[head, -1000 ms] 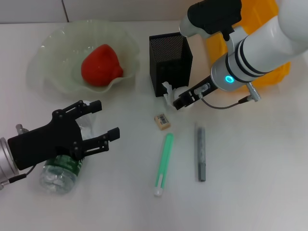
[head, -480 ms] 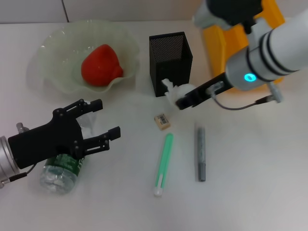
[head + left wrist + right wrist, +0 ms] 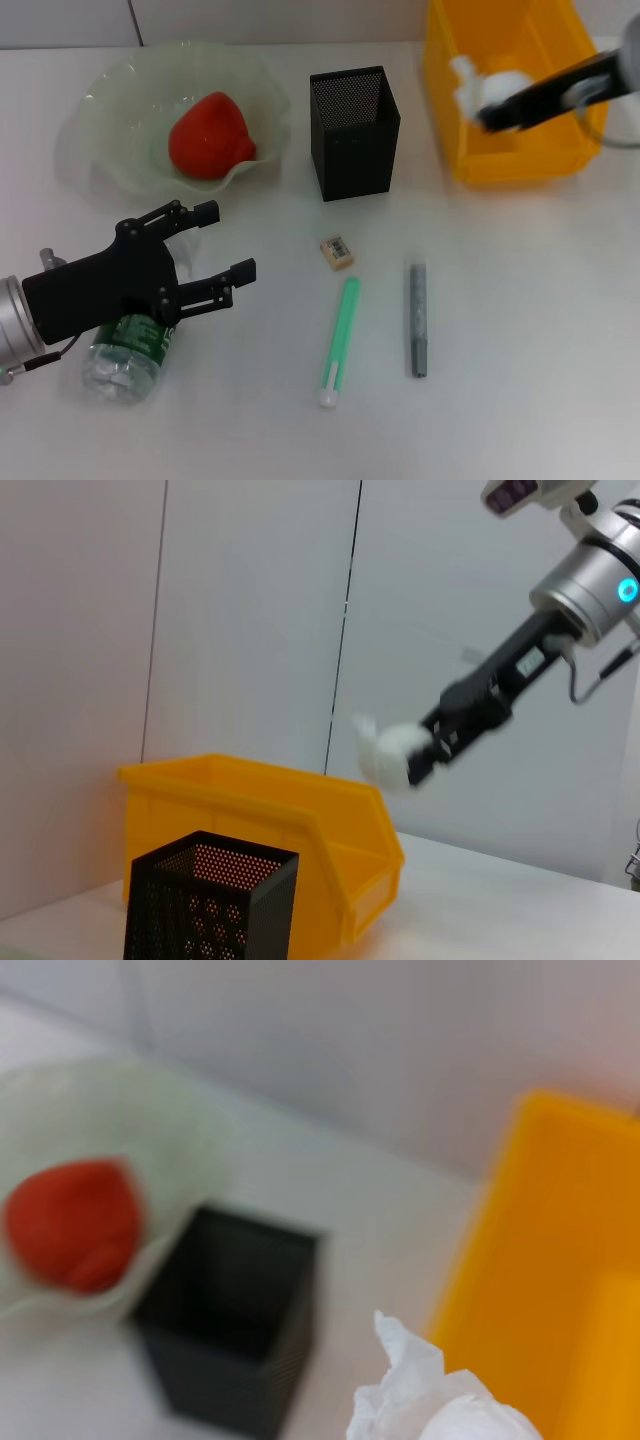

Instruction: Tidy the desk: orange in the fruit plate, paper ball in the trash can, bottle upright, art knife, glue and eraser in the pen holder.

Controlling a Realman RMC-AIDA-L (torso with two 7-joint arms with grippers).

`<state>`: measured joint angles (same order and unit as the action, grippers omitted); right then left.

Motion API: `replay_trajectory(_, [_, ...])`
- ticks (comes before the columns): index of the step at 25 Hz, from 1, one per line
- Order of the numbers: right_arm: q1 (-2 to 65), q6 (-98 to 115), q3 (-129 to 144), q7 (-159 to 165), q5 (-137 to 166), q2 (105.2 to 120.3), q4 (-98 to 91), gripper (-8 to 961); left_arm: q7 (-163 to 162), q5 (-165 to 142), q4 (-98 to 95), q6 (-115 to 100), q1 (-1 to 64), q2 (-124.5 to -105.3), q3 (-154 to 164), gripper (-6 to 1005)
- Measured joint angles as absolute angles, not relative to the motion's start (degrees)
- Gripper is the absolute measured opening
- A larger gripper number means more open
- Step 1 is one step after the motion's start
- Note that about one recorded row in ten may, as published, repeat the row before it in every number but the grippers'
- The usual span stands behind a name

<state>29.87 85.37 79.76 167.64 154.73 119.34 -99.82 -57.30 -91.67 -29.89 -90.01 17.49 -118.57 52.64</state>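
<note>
Crumpled white paper, the paper ball (image 3: 483,86) sits pinched at the tip of the right gripper (image 3: 490,100), whose black fingers are clenched on it; the wad bulges out past the fingertips toward the left. It hangs in the air over the trash can (image 3: 512,160), a bright yellow rectangular plastic bin at the far right of the desk (the left wrist view shows the wad well above the bin's rim).

Just left of the bin stands the pen holder (image 3: 354,140), a black square cup of perforated metal mesh. Farther left, the orange, smooth and red, lies in the fruit plate (image 3: 110,110), a translucent pale-green glass dish with a ruffled rim.

At the near left the left gripper (image 3: 215,250) hovers with its black fingers spread apart and holding nothing, above the bottle (image 3: 125,355), clear plastic with a green label, lying on its side.

On the white desk in the middle lie the beige eraser (image 3: 337,252) with its barcode sticker, a slim green stick (image 3: 340,340) and a grey pen-shaped tool (image 3: 417,315) to its right.
</note>
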Motion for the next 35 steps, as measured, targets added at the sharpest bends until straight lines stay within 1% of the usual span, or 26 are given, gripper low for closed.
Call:
replay_trajectory(5, [30.0,81.2,69.1,161.7,156.0,119.16,-98.6,529,-57.3,-91.7,-29.8,-90.0,17.5,-118.63,52.6,857])
replay_trajectory(11, [34.8,70.3,59.9,150.1,154.8,118.73,-83.1,539,-57.3,-91.7,-29.8,-90.0,17.5,-118.65,52.8,857])
replay_trajectory(13, [36.6,68.7,57.5,145.8,152.2,118.38,-77.7,542,-57.3,-91.7,-29.8,-90.0,17.5,-118.65,52.8,857])
replay_trajectory(14, [37.8,68.4,55.6,142.9,149.0,117.76,-74.1,543,-57.3,-91.7,-29.8,-90.0,17.6,-118.65,52.8,856])
replay_trajectory(19, [37.8,68.6,54.5,140.1,144.3,117.01,-72.6,551,-57.5,-91.7,-29.8,-90.1,17.7,-118.65,52.7,856])
replay_trajectory(23, [36.5,68.9,54.5,138.8,143.5,117.03,-74.3,695,-57.3,-91.1,-29.8,-90.2,17.7,-118.69,52.4,856])
replay_trajectory(25, [35.5,69.2,54.4,136.9,142.0,117.33,-75.3,770,-57.4,-90.8,-30.1,-90.6,17.7,-118.69,52.6,856])
replay_trajectory(27, [33.0,69.4,54.2,133.3,137.2,118.28,-78.0,847,-57.7,-90.6,-30.4,-92.7,17.9,-118.6,52.4,856])
replay_trajectory(29, [27.7,69.7,55.1,127.3,128.9,119.23,-81.8,847,-58.1,-90.0,-30.6,-95.8,18.1,-118.55,51.8,856])
replay_trajectory(32, [17.8,70.0,59.9,115.0,111.5,119.37,-84.4,847,-62.0,-88.0,-33.0,-98.0,17.4,-118.65,51.5,856])
replay_trajectory(34, [10.7,71.2,63.7,103.5,99.5,119.37,-83.4,848,-68.2,-87.0,-37.6,-97.1,15.9,-118.92,52.2,856])
replay_trajectory(35, [8.3,72.1,64.6,99.0,96.1,119.41,-82.4,848,-72.7,-86.7,-40.7,-95.7,15.0,-119.06,53.1,841])
